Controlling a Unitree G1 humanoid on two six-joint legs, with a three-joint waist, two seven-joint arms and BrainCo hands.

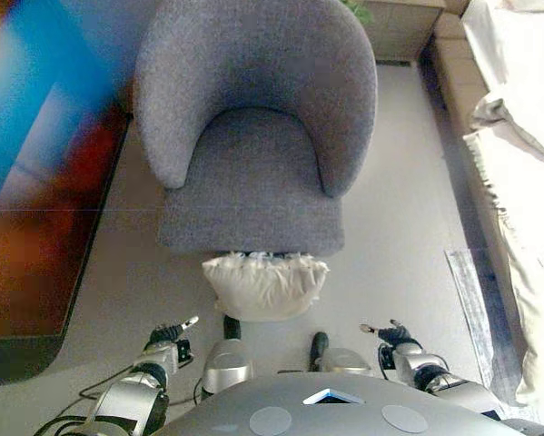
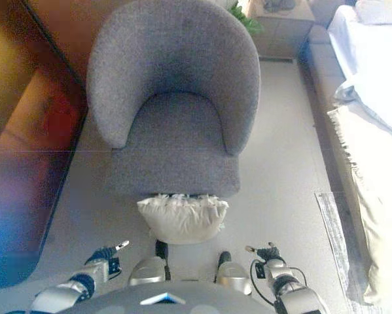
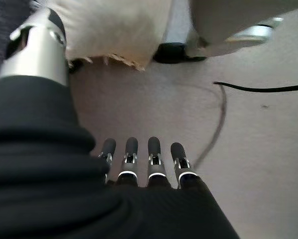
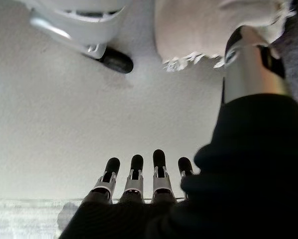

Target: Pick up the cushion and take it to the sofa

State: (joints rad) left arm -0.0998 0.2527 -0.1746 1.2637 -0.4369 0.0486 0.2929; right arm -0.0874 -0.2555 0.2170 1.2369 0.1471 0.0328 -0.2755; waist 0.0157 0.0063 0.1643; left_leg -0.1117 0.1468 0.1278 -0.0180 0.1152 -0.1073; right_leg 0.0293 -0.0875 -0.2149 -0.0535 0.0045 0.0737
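A cream cushion (image 1: 265, 285) with a fringed edge lies on the pale floor, against the front of a grey armchair (image 1: 253, 136). My left hand (image 1: 170, 343) hangs low at the cushion's left, apart from it, fingers straight and holding nothing. My right hand (image 1: 397, 343) is low at the cushion's right, also apart, fingers straight and empty. In the left wrist view the cushion (image 3: 114, 30) shows beyond my thumb (image 3: 37, 50). In the right wrist view the cushion (image 4: 203, 30) lies past my fingers (image 4: 134, 177).
A dark wooden cabinet (image 1: 35, 227) runs along the left. A bed or sofa with white covers (image 1: 526, 163) lines the right side, with a grey mat (image 1: 476, 309) on the floor beside it. A low unit (image 2: 281, 19) stands behind the armchair.
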